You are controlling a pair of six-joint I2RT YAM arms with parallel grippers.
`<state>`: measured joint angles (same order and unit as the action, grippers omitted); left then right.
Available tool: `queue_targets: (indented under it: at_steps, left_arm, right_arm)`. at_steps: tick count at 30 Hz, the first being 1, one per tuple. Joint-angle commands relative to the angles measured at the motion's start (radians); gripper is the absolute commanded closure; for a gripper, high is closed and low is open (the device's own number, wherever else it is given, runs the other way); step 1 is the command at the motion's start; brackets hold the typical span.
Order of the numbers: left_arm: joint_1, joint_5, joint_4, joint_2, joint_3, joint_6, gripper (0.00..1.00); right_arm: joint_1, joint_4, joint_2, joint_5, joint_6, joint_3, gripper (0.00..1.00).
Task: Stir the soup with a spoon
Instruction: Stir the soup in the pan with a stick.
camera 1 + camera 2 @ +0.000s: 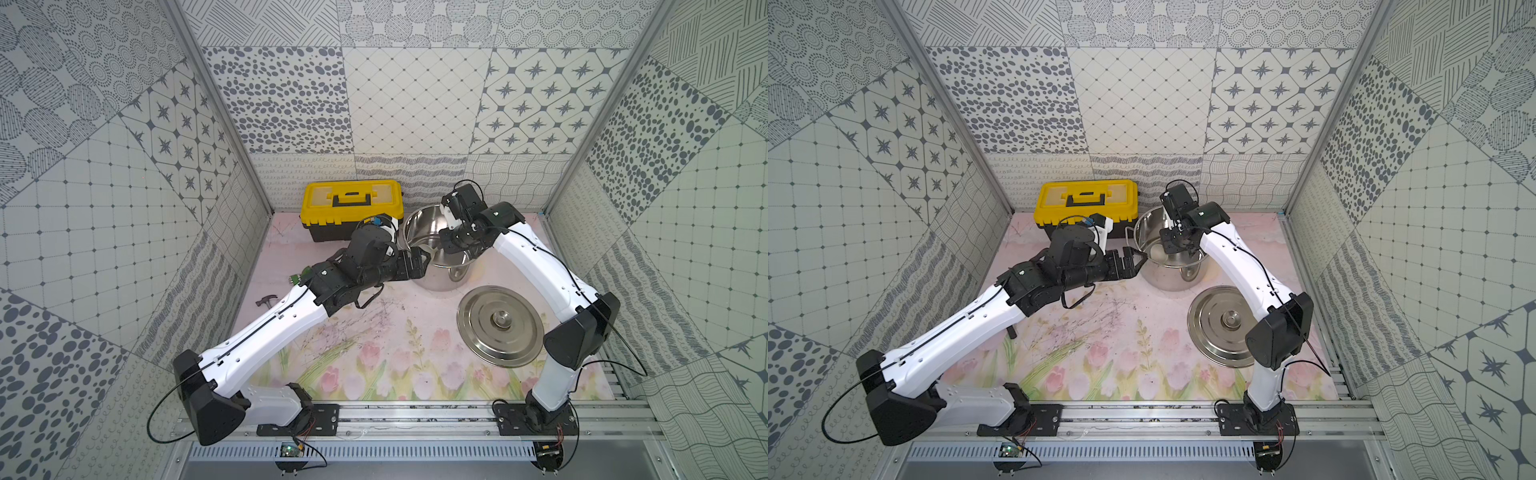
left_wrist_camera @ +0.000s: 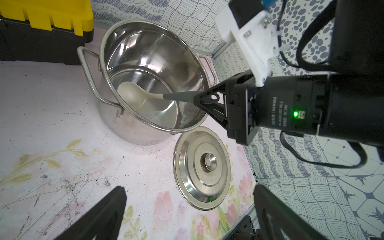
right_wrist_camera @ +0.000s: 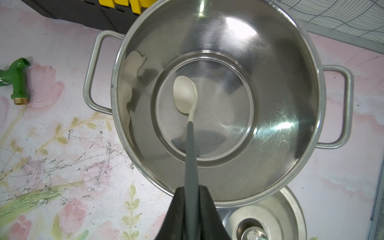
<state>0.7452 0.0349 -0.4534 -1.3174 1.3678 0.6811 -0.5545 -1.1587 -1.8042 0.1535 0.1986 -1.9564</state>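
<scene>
Spoon (image 3: 190,135), probably stiff and light, dips into the empty pot (image 3: 291,93) near the tabletop's back edge. Right gripper (image 3: 191,192) jaws are clenched high on its slim handle, a sound hold. Left gripper (image 1: 1137,261) jaws are released beside the pot

Desk (image 1: 374,332) under a pale pink sheet printed with tulips and green stems, scuffed dark on the near side of the left end effector (image 1: 422,261). Straight below the right end effector (image 3: 191,188): large shiny stainless-steel stockpot (image 1: 434,282) with two loop handles, upright. Beyond the left end effector, close by the pot: yellow-lidded black plastic toolbox (image 1: 353,199). On the near side of the right end effector, just beside the pot: flat round steel lid (image 1: 498,324), knob up. Left of the left end effector: green plastic tap fitting (image 3: 18,81), then small claw hammer (image 1: 266,300).
</scene>
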Motion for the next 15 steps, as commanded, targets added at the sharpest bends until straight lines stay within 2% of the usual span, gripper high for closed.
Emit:
queue_targets:
  at_steps: [1, 8, 15]
  left_arm:
    - [0.002, 0.012, 0.056, 0.015, -0.005, 0.001, 0.01]
    - [0.002, 0.015, 0.053, 0.019, -0.005, 0.001, 0.0]
    - [0.002, 0.011, 0.056, 0.011, 0.001, 0.0, 0.01]
  right_arm:
    - [0.0, 0.04, -0.024, 0.058, -0.02, -0.068, 1.0]
    - [0.038, 0.037, -0.06, 0.101, -0.057, -0.13, 1.0]
    - [0.084, 0.018, -0.051, 0.132, -0.105, -0.126, 1.0]
